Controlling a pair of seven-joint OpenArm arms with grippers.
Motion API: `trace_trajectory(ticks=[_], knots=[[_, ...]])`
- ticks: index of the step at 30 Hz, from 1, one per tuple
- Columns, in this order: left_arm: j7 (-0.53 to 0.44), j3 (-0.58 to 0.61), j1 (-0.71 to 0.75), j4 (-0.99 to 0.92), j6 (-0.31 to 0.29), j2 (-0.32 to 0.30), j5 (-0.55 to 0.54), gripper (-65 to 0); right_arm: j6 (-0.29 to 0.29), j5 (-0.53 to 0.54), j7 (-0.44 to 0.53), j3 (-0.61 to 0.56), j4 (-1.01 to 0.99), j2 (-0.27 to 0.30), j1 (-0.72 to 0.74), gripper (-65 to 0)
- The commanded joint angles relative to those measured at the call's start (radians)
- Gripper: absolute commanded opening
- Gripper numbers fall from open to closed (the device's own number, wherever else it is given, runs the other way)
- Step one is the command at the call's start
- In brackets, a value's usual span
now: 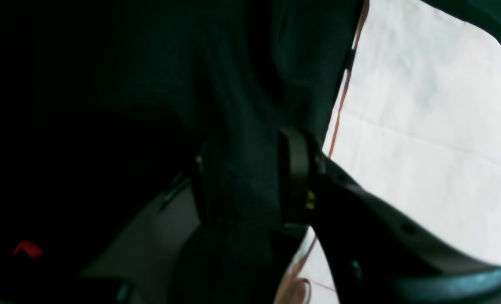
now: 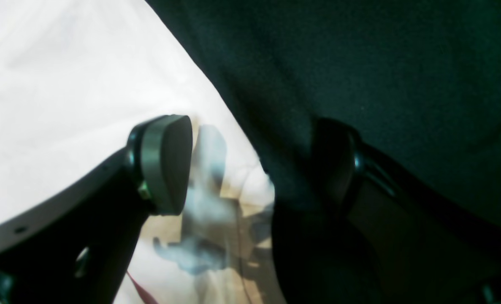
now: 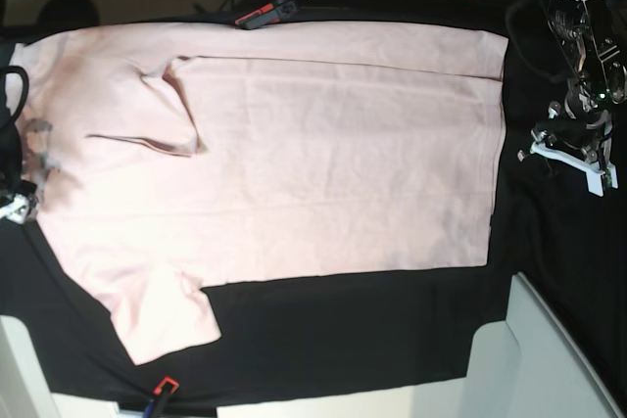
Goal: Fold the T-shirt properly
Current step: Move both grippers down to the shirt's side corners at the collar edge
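The pale pink T-shirt [image 3: 323, 154] lies spread flat on the black table cloth [image 3: 343, 330], plain side up, with one sleeve folded in at the upper left. My left gripper [image 3: 571, 147] hovers over the black cloth just right of the shirt's hem. In the left wrist view the left gripper [image 1: 250, 169] has its jaws apart with only dark cloth between them, and the T-shirt [image 1: 423, 126] lies beside it. My right gripper [image 2: 250, 164] stands wide open over the T-shirt [image 2: 64, 84] edge, where a dark print shows through. In the base view the right gripper [image 3: 12, 205] sits at the far left edge.
A red-and-black tool [image 3: 269, 15] and cables lie behind the table's far edge. A small red-and-blue object [image 3: 157, 394] sits at the front edge. White panels [image 3: 549, 359] stand at the lower right.
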Motion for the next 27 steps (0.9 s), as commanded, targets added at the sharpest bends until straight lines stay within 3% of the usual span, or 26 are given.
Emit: trace_trajectory(ticks=[1, 17, 19, 22, 25, 27], knots=[[-0.02, -0.006, -0.009, 0.018, -0.001, -0.017, -0.004, -41.8, 0.004, 0.008, 0.018, 0.005, 0.011, 0.024, 0.025, -21.6], [-0.02, -0.006, -0.015, 0.018, -0.001, -0.017, -0.004, -41.8, 0.007, 0.008, -0.01, 0.002, 0.011, -0.042, 0.012, -22.6], [-0.02, -0.006, -0.017, 0.016, -0.001, -0.016, -0.004, -41.8, 0.007, 0.008, -0.01, 0.002, 0.012, -0.042, 0.012, -28.0], [-0.02, -0.001, -0.035, 0.013, -0.001, -0.013, -0.004, -41.0, 0.007, 0.008, -0.01, 0.002, 0.012, -0.042, 0.012, -42.5], [-0.02, 0.062, -0.072, -0.03, -0.001, -0.016, -0.004, -35.9, 0.007, 0.008, -0.01, 0.0, 0.012, -0.042, 0.012, -56.7], [-0.02, 0.097, -0.098, -0.064, -0.001, -0.016, -0.004, -34.8, 0.007, 0.008, -0.01, 0.0, 0.012, -0.042, 0.012, -62.1]])
